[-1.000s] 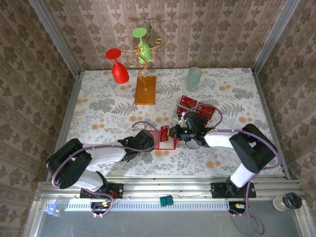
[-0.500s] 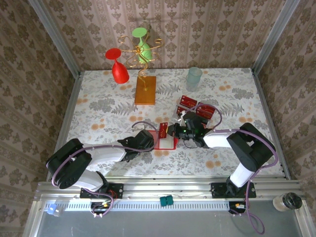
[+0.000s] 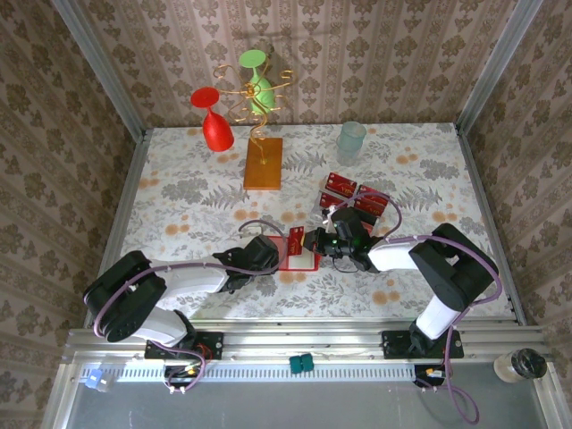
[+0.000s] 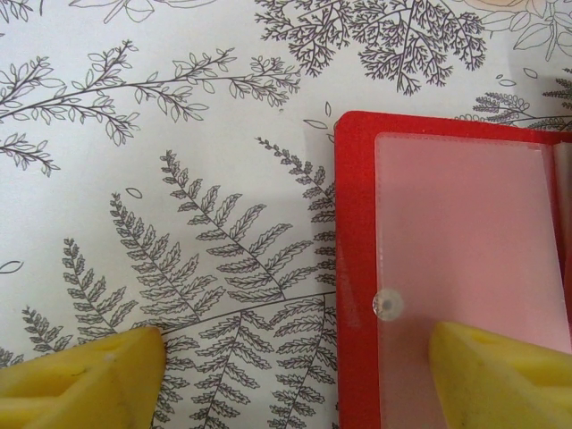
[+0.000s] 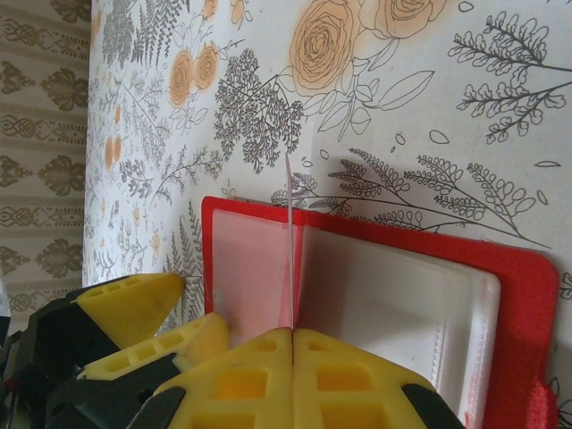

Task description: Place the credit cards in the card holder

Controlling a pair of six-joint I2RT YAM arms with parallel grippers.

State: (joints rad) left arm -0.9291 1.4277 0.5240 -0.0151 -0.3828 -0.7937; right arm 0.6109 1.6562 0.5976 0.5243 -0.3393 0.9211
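Right wrist: right hand (image 5: 292,335) clamped on card (image 5: 290,250), edge-on over open wallet (image 5: 523,295). Card looks thin, stiff, probably slick; best pinched at short end. Left hand (image 4: 290,375) wide open, empty, straddling wallet edge.

Walls: beige-brown damask wallpaper (image 3: 393,54) in vertical bands, around me on three sides
Corner posts: grey metal strips (image 3: 96,63) where my back wall meets the side walls
Table: my work surface (image 3: 179,179), a white cloth printed with grey ferns and orange roses
Near edge: a ribbed aluminium rail (image 3: 304,335) along the front
Light: soft and even, faint shadows on the back wall
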